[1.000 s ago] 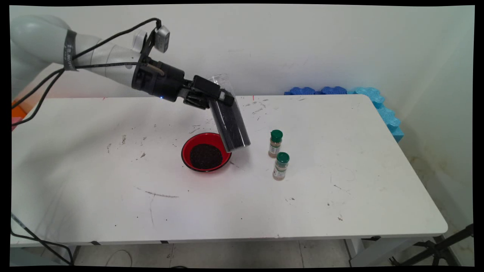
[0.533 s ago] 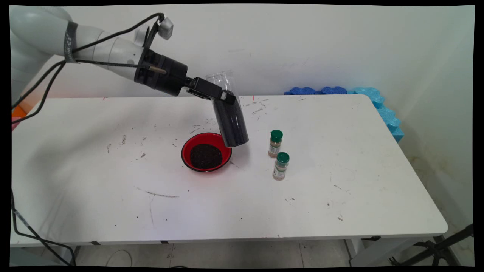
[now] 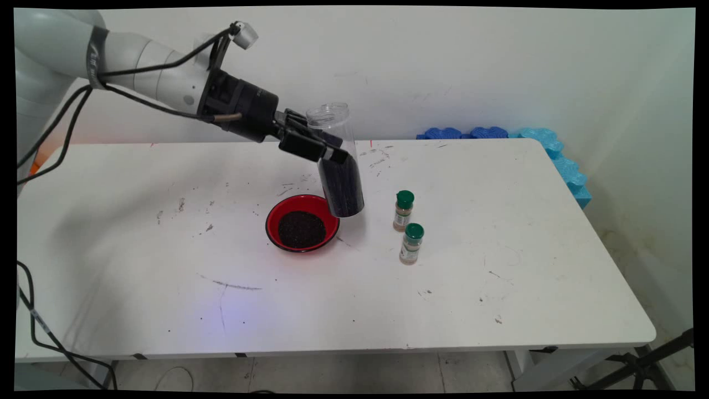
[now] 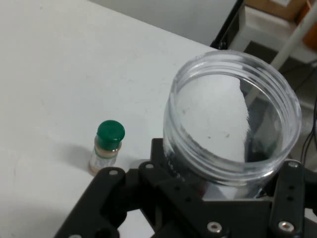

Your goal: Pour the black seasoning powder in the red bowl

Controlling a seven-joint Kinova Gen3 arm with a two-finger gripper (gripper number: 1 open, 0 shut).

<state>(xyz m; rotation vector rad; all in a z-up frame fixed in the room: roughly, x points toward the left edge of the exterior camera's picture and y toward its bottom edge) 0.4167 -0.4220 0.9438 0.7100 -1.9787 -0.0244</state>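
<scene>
Fingers of my gripper (image 3: pixel 328 153) are clamping a clear plastic jar (image 3: pixel 338 166), half full of dark grains, hanging tilted above the red bowl's (image 3: pixel 302 223) right rim near the table's (image 3: pixel 498 288) middle; two green-capped spice bottles (image 3: pixel 404 210) are standing just right.

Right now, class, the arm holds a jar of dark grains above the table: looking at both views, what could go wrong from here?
1. The clear plastic jar, lidless and tilted in the black gripper, still holds dark grains; further tilting may spill them.
2. The jar's base hangs over the red bowl's rim; lowering could tip the bowl.
3. Two green-capped spice bottles stand close on the white table; a sideways swing might topple them.
</scene>
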